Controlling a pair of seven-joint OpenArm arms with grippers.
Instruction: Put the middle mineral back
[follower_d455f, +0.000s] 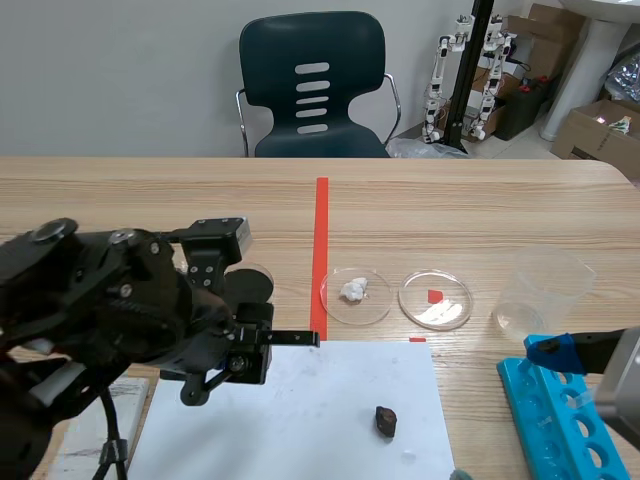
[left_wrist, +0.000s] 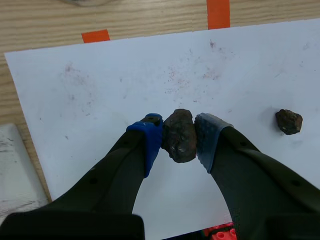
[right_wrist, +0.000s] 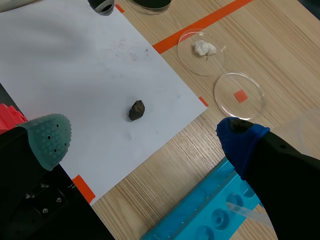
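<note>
Wooden worktop carries a white sheet in front of you. Your left tool is clenched on the dark mineral, over the sheet. The empty dish, probably its home, lies ahead and to the right, beyond the sheet's far edge. Your right tool, spread and holding nothing, is nearer that dish.

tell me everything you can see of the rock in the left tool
The rock is a dark brown, lumpy, rough-surfaced chunk, slightly taller than wide. It is pinched on two sides between the pads of the left tool, over the white paper. It is clear of the paper.
</note>
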